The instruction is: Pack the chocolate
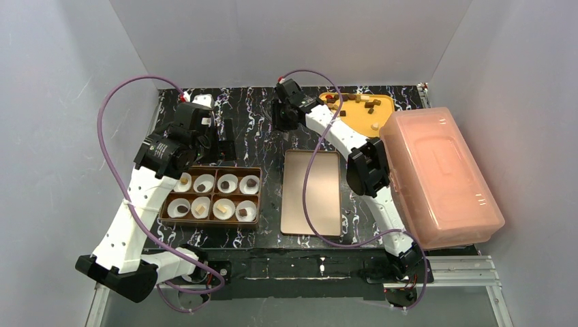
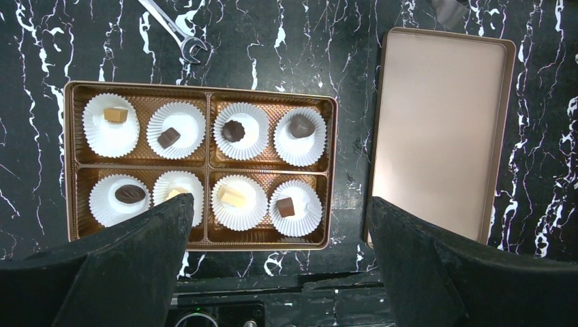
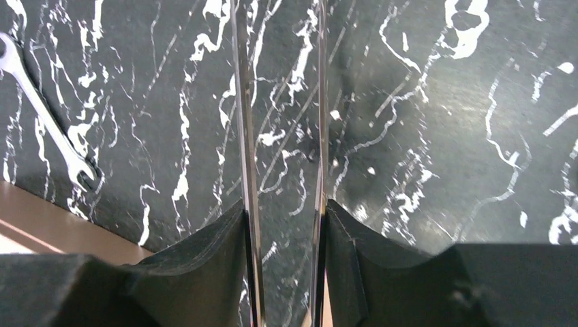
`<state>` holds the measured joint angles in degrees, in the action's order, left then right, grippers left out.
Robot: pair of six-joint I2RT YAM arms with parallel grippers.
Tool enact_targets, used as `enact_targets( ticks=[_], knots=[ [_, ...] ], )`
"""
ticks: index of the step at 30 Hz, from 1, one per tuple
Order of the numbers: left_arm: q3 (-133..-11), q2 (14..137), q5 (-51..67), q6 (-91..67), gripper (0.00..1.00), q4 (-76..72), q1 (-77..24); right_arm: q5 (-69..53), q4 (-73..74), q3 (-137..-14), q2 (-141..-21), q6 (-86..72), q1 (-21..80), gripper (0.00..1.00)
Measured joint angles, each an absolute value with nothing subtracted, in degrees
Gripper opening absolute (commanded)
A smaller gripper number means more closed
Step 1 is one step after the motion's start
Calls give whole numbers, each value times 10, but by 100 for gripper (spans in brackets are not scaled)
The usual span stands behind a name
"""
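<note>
Black marbled worktop [image 1: 266, 136]. Frosted pink bin [image 1: 439, 177] along the right edge, contents unreadable. Copper lid [image 2: 439, 129] lies flat mid-worktop, toward the near edge. Brown box [image 2: 208, 167] sits left of it with eight paper cups [image 2: 184, 119], one chocolate [image 2: 234, 130] in each. Yellow tray [image 1: 354, 119] in the far right corner, partly behind the bin, carries more pieces. Left gripper [image 2: 279, 204] hangs above the box, fingers wide apart, empty. Right gripper [image 3: 283, 211] clasps thin tweezers [image 3: 242, 136], blades apart, tips cut off. Wrench [image 2: 178, 30] lies beyond the box.
</note>
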<state>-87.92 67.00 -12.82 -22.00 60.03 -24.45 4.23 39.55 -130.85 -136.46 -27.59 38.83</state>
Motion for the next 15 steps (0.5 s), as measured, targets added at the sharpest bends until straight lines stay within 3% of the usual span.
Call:
enact_targets(
  ticks=[15],
  knots=[
    [-867, 660, -124, -231, 99, 605, -244, 20, 266, -1330, -1457, -331, 395, 64]
  ],
)
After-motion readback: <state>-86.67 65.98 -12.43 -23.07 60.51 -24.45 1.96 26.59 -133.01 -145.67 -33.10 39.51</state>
